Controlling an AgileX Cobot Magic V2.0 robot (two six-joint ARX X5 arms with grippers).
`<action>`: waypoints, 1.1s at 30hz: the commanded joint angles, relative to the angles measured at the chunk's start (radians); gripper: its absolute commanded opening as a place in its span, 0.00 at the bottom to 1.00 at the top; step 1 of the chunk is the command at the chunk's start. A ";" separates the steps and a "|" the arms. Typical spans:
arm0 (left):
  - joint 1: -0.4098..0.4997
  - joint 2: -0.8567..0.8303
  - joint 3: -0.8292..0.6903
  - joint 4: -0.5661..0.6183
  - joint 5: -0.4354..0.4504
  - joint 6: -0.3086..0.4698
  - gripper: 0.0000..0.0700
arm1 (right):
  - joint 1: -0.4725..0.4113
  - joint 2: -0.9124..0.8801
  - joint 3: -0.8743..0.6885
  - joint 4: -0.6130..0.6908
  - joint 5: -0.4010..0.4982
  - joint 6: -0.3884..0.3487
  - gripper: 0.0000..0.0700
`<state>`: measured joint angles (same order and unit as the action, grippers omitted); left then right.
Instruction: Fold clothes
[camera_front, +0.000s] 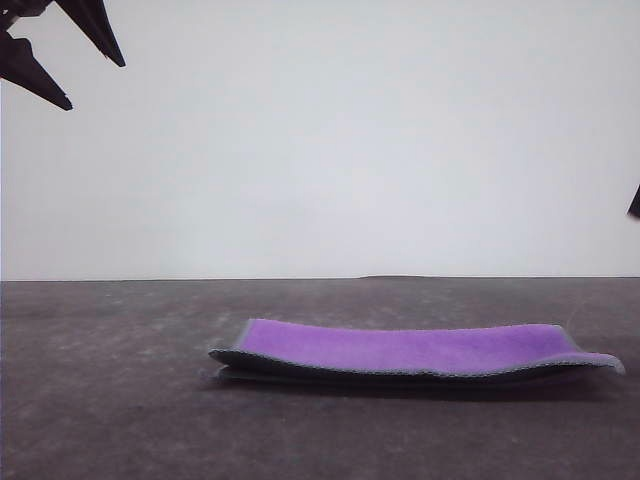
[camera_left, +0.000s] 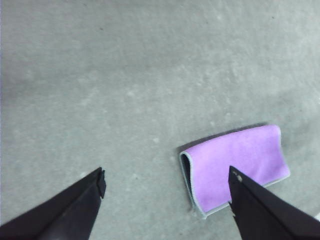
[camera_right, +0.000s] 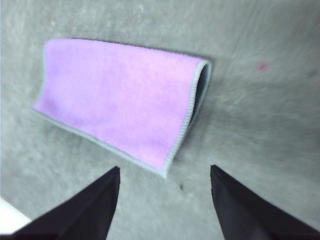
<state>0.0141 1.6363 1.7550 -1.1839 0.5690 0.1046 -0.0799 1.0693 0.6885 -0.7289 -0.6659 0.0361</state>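
Cloth (camera_front: 410, 352) folded in half, purple face up, grey edging, lying flat on table (camera_front: 100, 400); fold loop open at one end.

Soft even lighting, bright washed-out white backdrop in the front view, thin dark shadow under the cloth (camera_front: 410, 352) on the grey bench (camera_front: 100, 400), right wrist view motion-blurred, black fingers (camera_right: 95, 205) soft-edged, no glare
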 joint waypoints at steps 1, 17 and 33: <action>0.008 0.017 0.013 0.005 -0.002 0.019 0.68 | 0.002 0.041 -0.008 0.028 -0.013 0.054 0.52; 0.061 0.017 0.009 0.002 -0.001 0.025 0.68 | 0.087 0.380 -0.015 0.291 -0.077 0.127 0.52; 0.061 0.017 0.009 -0.007 -0.001 0.025 0.68 | 0.195 0.547 -0.015 0.469 -0.083 0.193 0.18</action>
<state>0.0742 1.6363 1.7527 -1.1931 0.5682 0.1154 0.1024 1.5788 0.6852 -0.2503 -0.7749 0.2184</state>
